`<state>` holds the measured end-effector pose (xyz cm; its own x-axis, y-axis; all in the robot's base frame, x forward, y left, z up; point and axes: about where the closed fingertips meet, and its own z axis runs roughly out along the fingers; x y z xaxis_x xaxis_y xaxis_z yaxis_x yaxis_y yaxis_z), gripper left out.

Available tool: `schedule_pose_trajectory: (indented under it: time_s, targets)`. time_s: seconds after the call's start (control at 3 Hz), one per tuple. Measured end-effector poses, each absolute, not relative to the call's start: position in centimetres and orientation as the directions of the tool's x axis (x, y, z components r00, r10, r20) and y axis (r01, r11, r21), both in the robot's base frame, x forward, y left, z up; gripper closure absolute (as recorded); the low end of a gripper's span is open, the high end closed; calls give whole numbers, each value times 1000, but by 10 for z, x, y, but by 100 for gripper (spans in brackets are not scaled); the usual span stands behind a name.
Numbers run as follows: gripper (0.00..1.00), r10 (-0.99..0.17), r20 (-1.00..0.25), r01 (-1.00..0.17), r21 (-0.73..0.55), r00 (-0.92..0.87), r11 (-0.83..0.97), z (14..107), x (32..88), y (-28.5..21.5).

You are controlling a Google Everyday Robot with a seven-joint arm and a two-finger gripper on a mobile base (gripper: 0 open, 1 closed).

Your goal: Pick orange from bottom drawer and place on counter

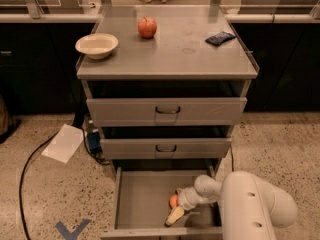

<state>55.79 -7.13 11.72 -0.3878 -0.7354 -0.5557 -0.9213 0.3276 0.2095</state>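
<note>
Grey steel bottom drawer [142, 196] held the gripper [176, 212] beside the orange [173, 201], its grip impossible to tell; a glancing close could roll the fruit away.

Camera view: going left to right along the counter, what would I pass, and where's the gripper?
On it: bowl, apple, dark blue packet. The gripper is down in the bottom drawer, beside the orange.

Smooth white plastic pincer [178, 207] sits in matt grey metal bottom drawer [142, 196].
</note>
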Motion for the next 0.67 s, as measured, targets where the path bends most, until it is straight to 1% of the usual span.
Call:
schedule_pose_trajectory:
  time_s: [0.33, 0.67]
  targets:
    - [19, -735, -556, -921, 209, -388, 328, 117, 558, -71]
    - [42, -735, -556, -921, 210, -388, 328, 117, 558, -71]
